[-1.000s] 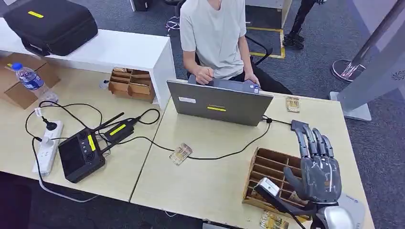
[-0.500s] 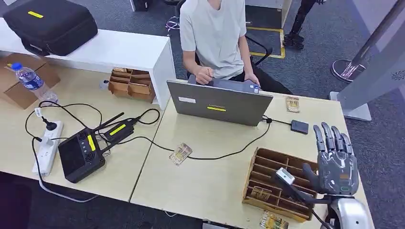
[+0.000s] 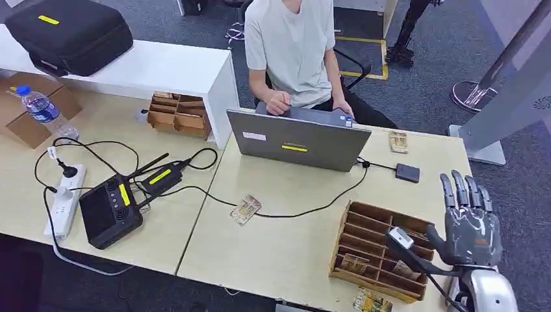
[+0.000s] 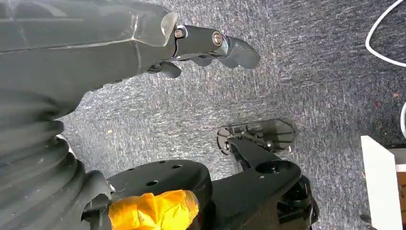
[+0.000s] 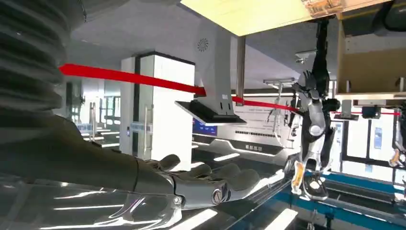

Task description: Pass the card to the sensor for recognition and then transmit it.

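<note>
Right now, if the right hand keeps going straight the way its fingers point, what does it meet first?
Probably nothing on the desk: the right hand points up-picture past the pale wooden desk's right edge. Beyond it lie grey carpet and the grey angled stand base, though depth is unclear from the head view.

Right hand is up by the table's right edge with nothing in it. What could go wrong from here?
The right hand is open above the wooden slotted tray, beside the table edge. Likely risks:
1. Reaching into a narrow slot for a card, the fingers could snag a divider and push the tray.
2. The black cable crosses the table toward the small black sensor pad; a sweep there might catch it and shift the pad.
3. A card overhangs the near edge and may drop if bumped.
</note>
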